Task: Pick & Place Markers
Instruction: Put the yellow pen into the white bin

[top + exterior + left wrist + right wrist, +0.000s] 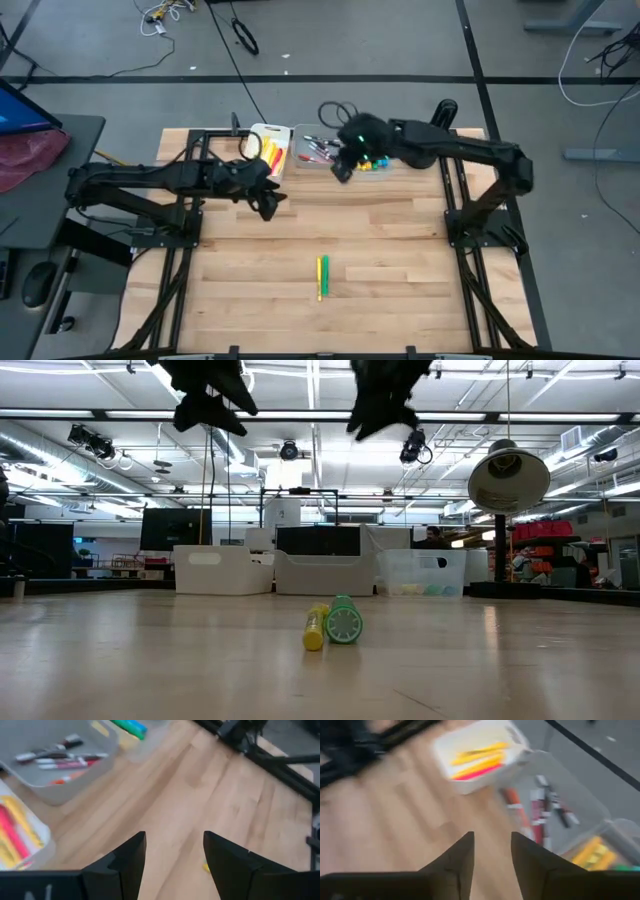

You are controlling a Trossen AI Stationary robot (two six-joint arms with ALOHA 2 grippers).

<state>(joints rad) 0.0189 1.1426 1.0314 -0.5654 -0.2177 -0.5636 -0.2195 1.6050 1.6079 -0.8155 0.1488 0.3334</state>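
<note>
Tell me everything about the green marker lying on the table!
The green marker is thin and looks like plastic, with a round ribbed end facing the low camera. It lies flat on the wooden table, side by side with a yellow marker, apparently touching it. Neither tool is near it; nothing holds it.

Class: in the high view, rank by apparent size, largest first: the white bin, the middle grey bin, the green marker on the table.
1. Grey bin and white bin: partly hidden by the arms, too close to rank.
2. Green marker, clearly smallest.
</note>
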